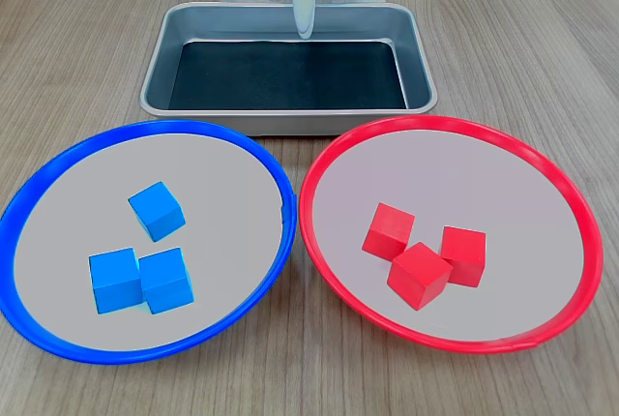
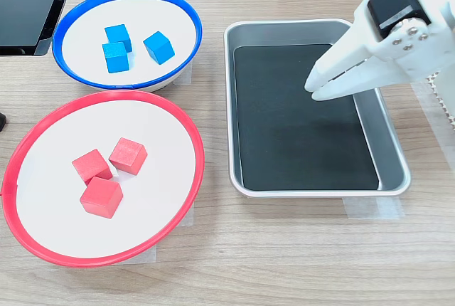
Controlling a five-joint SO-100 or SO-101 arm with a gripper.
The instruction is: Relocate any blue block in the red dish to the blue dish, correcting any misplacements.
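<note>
Over the tray: the gripper [image 2: 316,87] was held above the dark liner of the metal tray [image 2: 387,132], clear of both dishes.
Pincer state: the jaws were pressed together at the tips, and nothing was pinched.
Blue blocks: three blue blocks [image 1: 156,210] were seen inside the blue dish [image 1: 58,160], two touching and one just beside them.
Red dish: only three red cubes [image 1: 420,273] were found in the red dish [image 1: 571,203]; no blue block was seen there in either exterior view.
Step in hand: sorting was judged complete, with the arm parked or at rest.
Next move: no transfer appeared to be required; had a misplaced block been present, the jaws would have had to be spread and brought over the red dish.
Surface: a wood-grain table [image 2: 284,263] carried all items; tape strips were seen at the tray's edge.
Room: a dark flat object [image 2: 28,7] lay at the second exterior view's upper left; little else was visible.
</note>
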